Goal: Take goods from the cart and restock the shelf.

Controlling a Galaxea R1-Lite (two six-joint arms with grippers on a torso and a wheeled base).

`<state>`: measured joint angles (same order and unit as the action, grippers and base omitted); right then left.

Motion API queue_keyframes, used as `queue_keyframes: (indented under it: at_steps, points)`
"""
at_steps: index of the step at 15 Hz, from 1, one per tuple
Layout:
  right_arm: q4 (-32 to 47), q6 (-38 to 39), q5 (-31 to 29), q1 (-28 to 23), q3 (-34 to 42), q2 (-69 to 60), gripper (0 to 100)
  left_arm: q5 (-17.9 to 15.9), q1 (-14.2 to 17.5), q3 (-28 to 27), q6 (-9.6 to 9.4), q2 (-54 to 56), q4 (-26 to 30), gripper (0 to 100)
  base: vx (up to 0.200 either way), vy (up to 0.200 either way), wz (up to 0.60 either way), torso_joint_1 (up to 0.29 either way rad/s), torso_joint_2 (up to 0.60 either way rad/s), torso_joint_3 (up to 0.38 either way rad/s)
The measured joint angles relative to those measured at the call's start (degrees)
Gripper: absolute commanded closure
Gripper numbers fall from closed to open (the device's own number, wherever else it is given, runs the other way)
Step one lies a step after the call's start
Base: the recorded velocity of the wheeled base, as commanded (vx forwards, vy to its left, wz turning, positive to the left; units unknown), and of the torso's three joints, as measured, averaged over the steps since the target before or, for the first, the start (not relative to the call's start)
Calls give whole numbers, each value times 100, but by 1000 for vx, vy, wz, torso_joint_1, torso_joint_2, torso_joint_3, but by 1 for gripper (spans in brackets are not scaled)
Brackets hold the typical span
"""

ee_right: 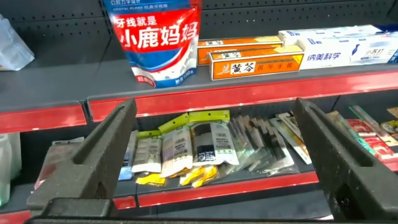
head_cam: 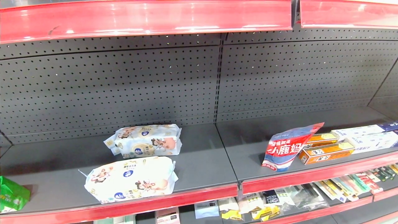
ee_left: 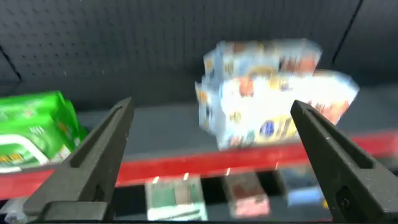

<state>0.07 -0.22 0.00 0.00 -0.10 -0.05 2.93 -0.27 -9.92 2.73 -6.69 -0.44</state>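
Left wrist view: your left gripper (ee_left: 211,106), spread and empty, faces two tissue packs (ee_left: 273,93) lying on the shelf (ee_left: 161,124); your right gripper (ee_right: 216,104) is spread too. Judge the packs light, soft, slippery-wrapped; pinch one across its short width.

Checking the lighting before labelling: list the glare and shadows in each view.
Head view: white glare streaks run along the top red rail, and soft shadows lie on the shelf left of the rear tissue pack and left of the pouch. Left wrist view: small white glints on the red shelf edge. Right wrist view: even light, no hot spots on the pouch.
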Motion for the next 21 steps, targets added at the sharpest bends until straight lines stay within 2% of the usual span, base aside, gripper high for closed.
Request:
queue_keyframes:
  at_steps: [1,3,5,7,16,21]
  points:
    - [2,0,0,0,0,0,0,176,6,-438,79,-523,6,0,0,0,0,0,0,0]
    - [0,-2,0,0,0,0,0,613,79,-1118,115,-1740,60,0,0,0,0,0,0,0]
    - [2,-2,0,0,0,0,0,933,169,-1443,115,-2798,110,0,0,0,0,0,0,0]
    - [0,0,2,0,0,0,0,1092,233,-1529,118,-3705,134,0,0,0,0,0,0,0]
    - [0,-2,0,0,0,0,0,1117,506,-1509,143,-5827,95,0,0,0,0,0,0,0]
    - [2,-2,0,0,0,0,0,1051,797,-1541,96,-6715,-325,0,0,0,0,0,0,0]
